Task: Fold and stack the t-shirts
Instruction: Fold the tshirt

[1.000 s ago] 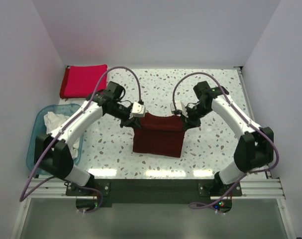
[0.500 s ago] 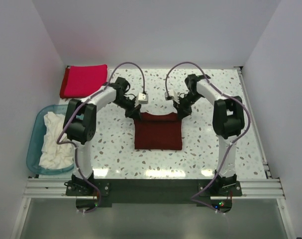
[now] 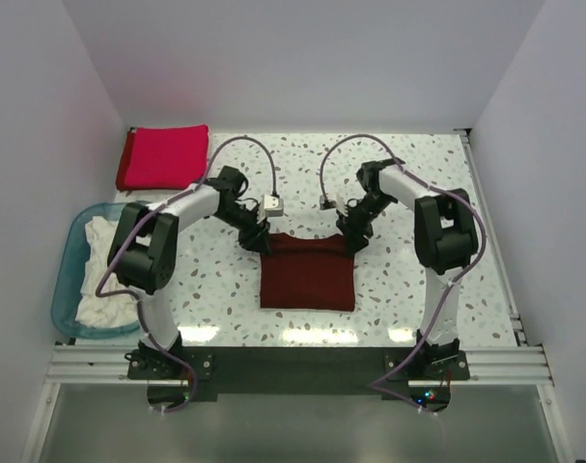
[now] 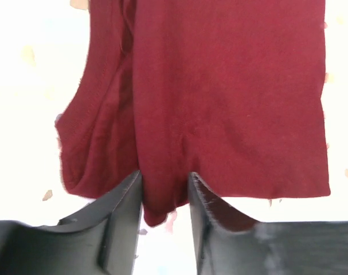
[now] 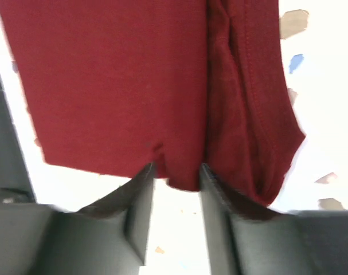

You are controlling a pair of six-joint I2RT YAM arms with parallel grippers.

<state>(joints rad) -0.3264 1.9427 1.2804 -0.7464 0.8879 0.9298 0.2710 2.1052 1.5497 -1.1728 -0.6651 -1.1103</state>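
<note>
**Maroon t-shirt lies folded mid-table, a gripper at each far corner**

The maroon t-shirt is a flat, roughly square fold on the speckled table, a little toward 6 o'clock from the centre. The left gripper is down at its 11 o'clock corner and the right gripper at its 1 o'clock corner.

In both wrist views the dark fingers stand partly apart, with the shirt's edge filling the gap between them. The fingers are opening and only straddle the cloth. Loose layered folds show along the shirt's outer side in each view.

A crimson t-shirt lies folded in the 11 o'clock corner of the table. At 9 o'clock, white t-shirts are heaped in a translucent blue tub.
</note>
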